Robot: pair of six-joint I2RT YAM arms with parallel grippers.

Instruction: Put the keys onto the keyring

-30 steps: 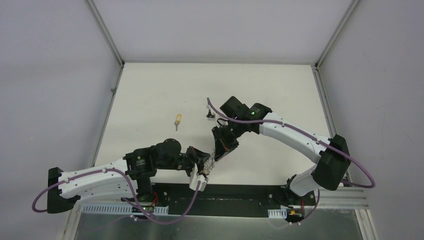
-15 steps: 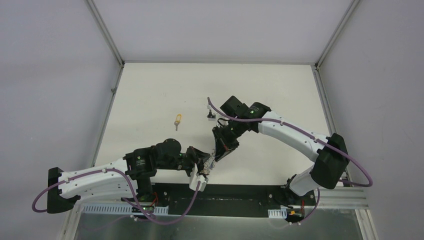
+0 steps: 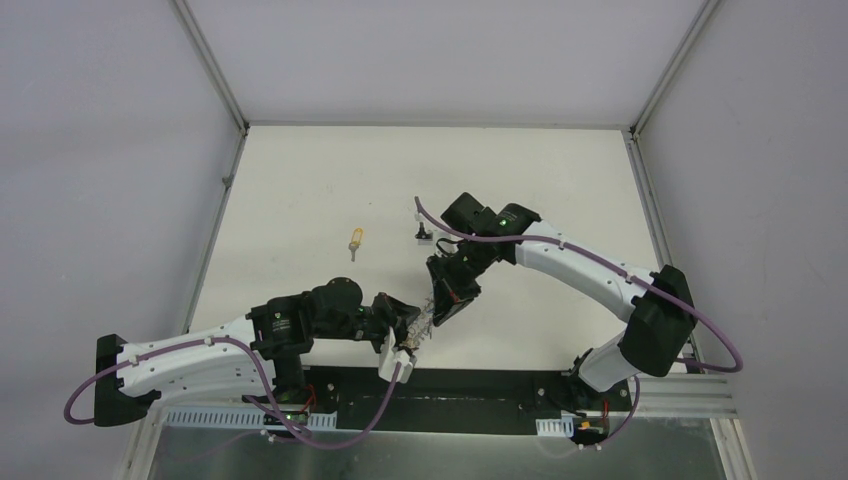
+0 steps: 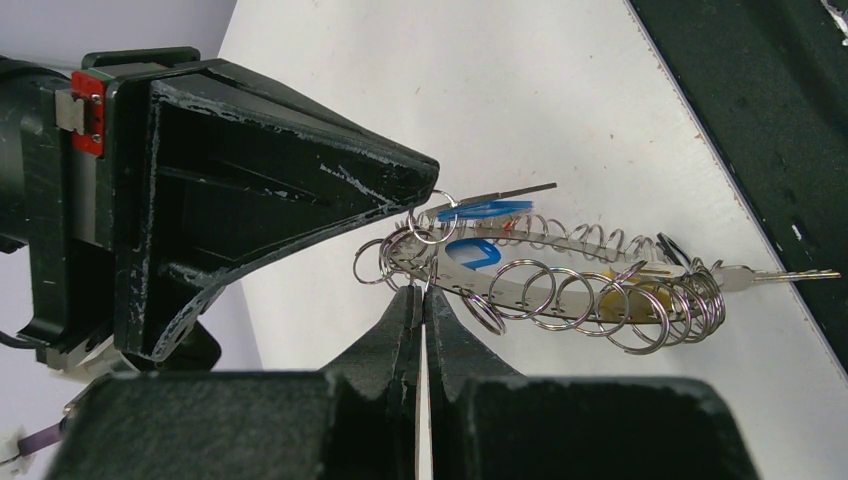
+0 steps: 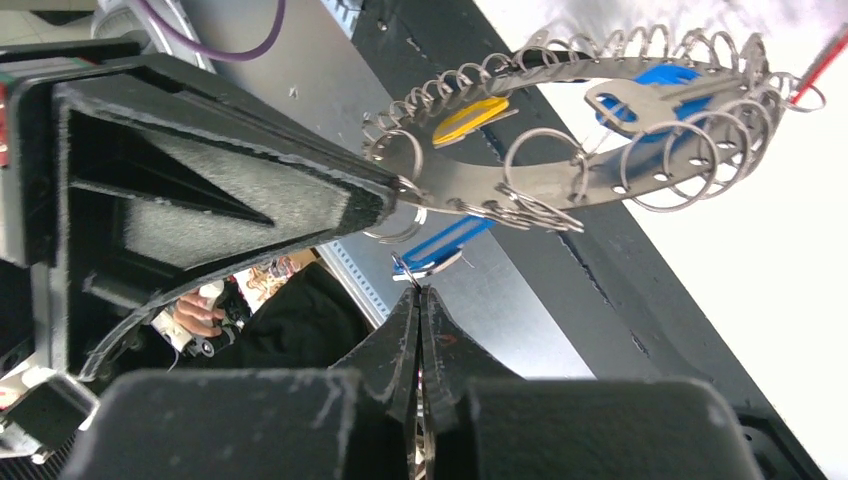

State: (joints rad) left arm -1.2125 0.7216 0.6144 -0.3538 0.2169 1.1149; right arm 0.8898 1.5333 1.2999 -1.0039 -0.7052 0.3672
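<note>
The worktop (image 3: 300, 180) is a matte white slab with pale walls on three sides and metal rails along its 9 and 3 o'clock edges. A black strip (image 3: 480, 385) runs along the 6 o'clock edge. The left arm (image 3: 200, 355) and right arm (image 3: 580, 270) have white shells, black joints and looping purple cables. They converge just inside that near edge, slightly left of centre. From there, plain white surface stretches toward 12 o'clock and out to both sides.

The left pincer (image 4: 421, 292) is a pair of scuffed black wedges. Its tips are pressed together on the rim of the keyring (image 5: 560, 185), holding it off the surface, roughly upright. The keyring is a flat, curved, grey steel band with small holes, threaded all round with thin wire loops, and its centre is hollow. It hangs down from the left pincer.

The right pincer (image 5: 418, 295) meets it nearly tip to tip. Its fingers are closed on the little split ring of a blue key (image 5: 440, 245), which hangs just beside the band's rim.

More of the keys sit among the loops:
- a second blue-headed key (image 5: 655, 85)
- a yellow-headed key (image 5: 470, 118)
- a red sliver (image 5: 822, 62) at the far end

A loose yellow key (image 3: 355, 241) lies flat on the worktop at about 10 o'clock from the pincers, well apart from them. A tiny dark item (image 3: 423, 233), too small to identify, sits at 12 o'clock near the right wrist.
</note>
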